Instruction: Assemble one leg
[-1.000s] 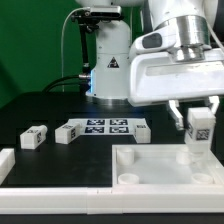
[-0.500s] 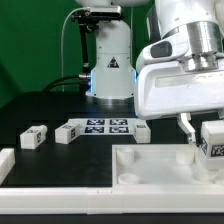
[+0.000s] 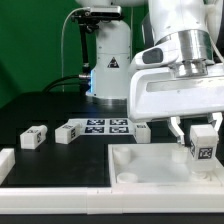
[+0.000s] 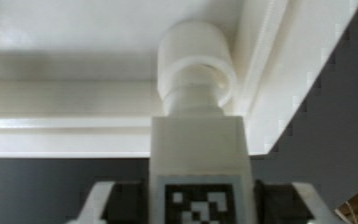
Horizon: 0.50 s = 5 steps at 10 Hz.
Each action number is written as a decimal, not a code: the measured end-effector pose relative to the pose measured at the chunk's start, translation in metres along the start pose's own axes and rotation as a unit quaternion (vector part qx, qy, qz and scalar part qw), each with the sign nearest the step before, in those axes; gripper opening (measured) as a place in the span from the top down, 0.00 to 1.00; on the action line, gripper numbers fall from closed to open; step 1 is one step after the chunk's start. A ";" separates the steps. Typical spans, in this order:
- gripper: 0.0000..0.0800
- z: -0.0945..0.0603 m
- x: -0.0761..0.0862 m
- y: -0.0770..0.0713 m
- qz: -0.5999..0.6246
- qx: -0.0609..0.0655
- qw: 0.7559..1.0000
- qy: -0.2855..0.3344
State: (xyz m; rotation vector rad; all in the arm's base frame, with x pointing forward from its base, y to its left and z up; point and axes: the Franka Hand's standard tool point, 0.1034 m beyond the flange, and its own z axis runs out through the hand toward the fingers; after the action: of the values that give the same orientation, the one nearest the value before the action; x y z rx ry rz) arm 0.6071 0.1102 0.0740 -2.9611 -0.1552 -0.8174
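Firmly clamped on the leg point(image 3: 203, 143), the pincer point(image 3: 202, 135); black-and-white marker tag point(image 3: 204, 152) on its face; triangular warning sticker point(image 3: 112, 66) behind

The gripper point(image 4: 201, 205) holds the leg point(image 4: 199, 140) — rounded end by the rim of the white panel point(image 4: 69, 95).

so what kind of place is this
Most likely a robotics lab bench: a white robot arm's hand grips a small white plastic leg with square marker tags at a large white square panel, and a thin flat white marker board lies on the black table.
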 end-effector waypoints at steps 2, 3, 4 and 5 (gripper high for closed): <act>0.64 0.002 -0.005 0.001 -0.001 -0.007 1.000 0.022; 0.64 0.002 -0.007 -0.001 -0.003 -0.008 0.999 0.032; 0.64 0.002 -0.007 -0.002 -0.003 -0.008 1.000 0.030; 0.63 0.002 -0.006 -0.002 -0.002 -0.005 1.000 0.021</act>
State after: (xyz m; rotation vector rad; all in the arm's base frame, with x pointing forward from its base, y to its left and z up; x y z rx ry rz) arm 0.6029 0.1116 0.0691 -2.9523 -0.1557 -0.8824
